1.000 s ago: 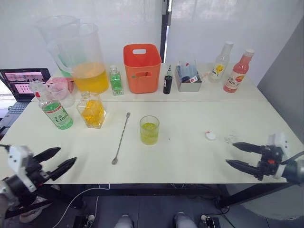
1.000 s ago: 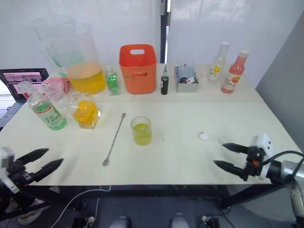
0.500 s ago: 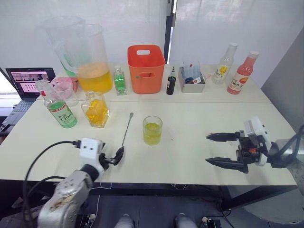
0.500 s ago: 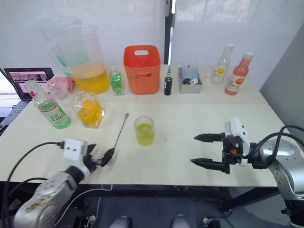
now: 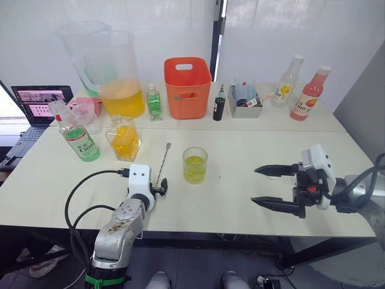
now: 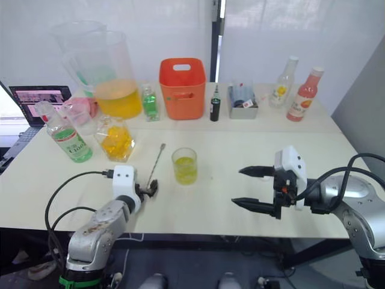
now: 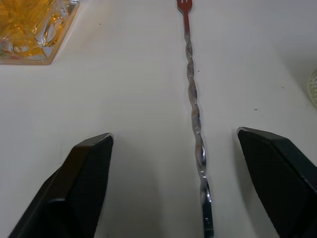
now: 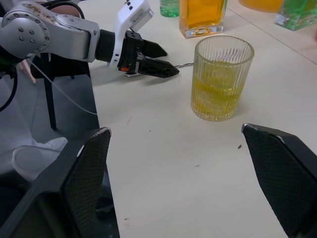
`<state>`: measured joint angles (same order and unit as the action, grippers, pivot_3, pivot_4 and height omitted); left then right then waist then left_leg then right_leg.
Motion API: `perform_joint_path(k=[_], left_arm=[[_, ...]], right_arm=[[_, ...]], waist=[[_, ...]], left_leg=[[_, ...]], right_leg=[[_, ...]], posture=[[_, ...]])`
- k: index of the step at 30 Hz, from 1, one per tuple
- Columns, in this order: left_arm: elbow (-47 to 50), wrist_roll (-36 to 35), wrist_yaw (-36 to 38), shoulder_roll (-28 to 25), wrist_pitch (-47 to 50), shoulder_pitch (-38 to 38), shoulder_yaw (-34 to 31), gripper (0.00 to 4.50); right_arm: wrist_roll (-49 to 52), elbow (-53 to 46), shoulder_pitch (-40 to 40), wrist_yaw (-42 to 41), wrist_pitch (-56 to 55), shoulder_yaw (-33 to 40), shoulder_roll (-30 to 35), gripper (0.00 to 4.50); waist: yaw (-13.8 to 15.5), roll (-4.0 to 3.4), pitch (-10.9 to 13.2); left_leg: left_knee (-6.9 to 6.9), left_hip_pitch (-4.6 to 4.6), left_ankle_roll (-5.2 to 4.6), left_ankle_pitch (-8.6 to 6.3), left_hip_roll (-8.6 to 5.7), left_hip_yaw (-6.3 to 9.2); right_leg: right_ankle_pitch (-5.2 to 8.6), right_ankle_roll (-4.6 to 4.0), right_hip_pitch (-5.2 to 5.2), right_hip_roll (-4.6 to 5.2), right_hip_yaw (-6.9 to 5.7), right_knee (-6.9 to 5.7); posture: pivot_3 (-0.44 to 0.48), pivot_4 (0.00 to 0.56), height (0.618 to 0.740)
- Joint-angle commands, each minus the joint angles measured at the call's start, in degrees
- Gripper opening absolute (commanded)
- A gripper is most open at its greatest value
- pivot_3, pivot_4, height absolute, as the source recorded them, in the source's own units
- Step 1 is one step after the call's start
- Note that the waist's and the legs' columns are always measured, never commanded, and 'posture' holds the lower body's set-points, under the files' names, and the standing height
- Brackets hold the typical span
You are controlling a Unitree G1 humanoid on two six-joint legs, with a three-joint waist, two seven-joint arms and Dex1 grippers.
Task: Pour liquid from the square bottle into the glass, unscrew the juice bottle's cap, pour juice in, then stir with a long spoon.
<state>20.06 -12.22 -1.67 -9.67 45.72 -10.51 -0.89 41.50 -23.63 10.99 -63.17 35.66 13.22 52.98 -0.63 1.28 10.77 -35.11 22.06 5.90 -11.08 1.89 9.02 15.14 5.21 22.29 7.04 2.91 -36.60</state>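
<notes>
Left claw [image 7: 173,198] has advanced, fingers apart astride the long spoon [image 7: 194,106]; right claw [image 5: 271,188] apart

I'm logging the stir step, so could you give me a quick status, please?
Left hand open, straddling long spoon. Right hand open, empty. Glass holds yellow liquid. Nothing blocking.

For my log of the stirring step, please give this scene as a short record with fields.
glass: mid-table, part full of yellow-green liquid
spoon: flat on the table, left of the glass, not lifted
left gripper: open, low over the table, fingers on either side of the spoon stem
right gripper: open, holding nothing, to the right of the glass
juice bottle: far left, cap off, upright
square bottle: upright beside it
</notes>
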Motion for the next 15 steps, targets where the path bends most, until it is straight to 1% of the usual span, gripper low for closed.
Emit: perform_joint_path(k=[1,4,6,7,9,14,15], left_arm=[[-1.51,0.23,2.28,0.12,0.05,1.52,1.71,2.70],[-1.00,0.78,4.76,-1.85,-0.64,2.93,1.93,1.71],[-1.13,0.47,5.55,-2.46,-0.39,3.98,0.92,1.06],[-1.41,0.54,6.47,-3.50,-0.71,4.58,0.46,0.78],[-1.44,0.89,8.21,-5.63,-1.55,5.61,-0.23,0.04],[-0.01,1.21,15.62,-13.69,-6.52,9.48,-2.21,0.04],[-0.45,2.17,18.05,-16.50,-9.48,10.63,-2.14,0.04]], right_arm=[[1.14,-1.88,-0.03,0.69,0.18,2.25,0.73,4.50],[0.89,-1.84,-0.25,0.91,-0.29,2.03,0.83,4.50],[0.58,-1.73,-0.32,1.26,-0.59,1.73,0.59,4.50],[0.44,-1.68,-0.31,1.40,-0.72,1.50,0.42,4.50],[0.30,-1.60,-0.34,1.58,-0.93,1.21,0.18,4.50],[0.22,-1.02,-0.37,2.37,-1.08,0.91,-0.57,4.50],[0.11,-0.54,-0.59,2.76,-1.05,1.02,-0.88,4.50]], waist=[[0.04,-0.01,0.00],[0.03,-0.03,-0.02],[0.03,-0.06,-0.03],[0.02,-0.09,-0.05],[0.00,-0.12,-0.07],[-0.76,-0.23,-0.14],[-0.86,-0.24,-0.14]], left_leg=[[0.00,0.01,0.00,0.00,-0.01,0.00],[0.00,0.01,0.00,0.00,-0.01,0.00],[0.01,0.01,0.00,0.00,0.00,0.00],[0.02,0.01,0.00,0.00,0.00,0.00],[0.03,0.02,0.00,-0.01,-0.01,0.00],[0.18,-0.03,-0.01,-0.02,0.03,-0.04],[0.22,-0.03,-0.02,-0.02,0.04,-0.04]], right_leg=[[0.00,0.01,0.00,0.00,0.00,0.01],[-0.01,0.01,0.00,0.01,0.00,0.03],[0.00,0.02,0.00,0.01,0.00,0.05],[0.00,0.02,0.00,0.01,0.00,0.06],[0.01,0.04,0.00,0.01,0.00,0.09],[0.02,0.04,0.01,0.01,0.00,0.19],[0.02,0.04,0.01,0.01,0.00,0.22]], posture=[[0.000,0.150,0.740],[0.000,0.150,0.740],[0.000,0.150,0.740],[0.000,0.150,0.740],[0.000,0.150,0.740],[0.000,0.150,0.740],[0.000,0.150,0.740]])
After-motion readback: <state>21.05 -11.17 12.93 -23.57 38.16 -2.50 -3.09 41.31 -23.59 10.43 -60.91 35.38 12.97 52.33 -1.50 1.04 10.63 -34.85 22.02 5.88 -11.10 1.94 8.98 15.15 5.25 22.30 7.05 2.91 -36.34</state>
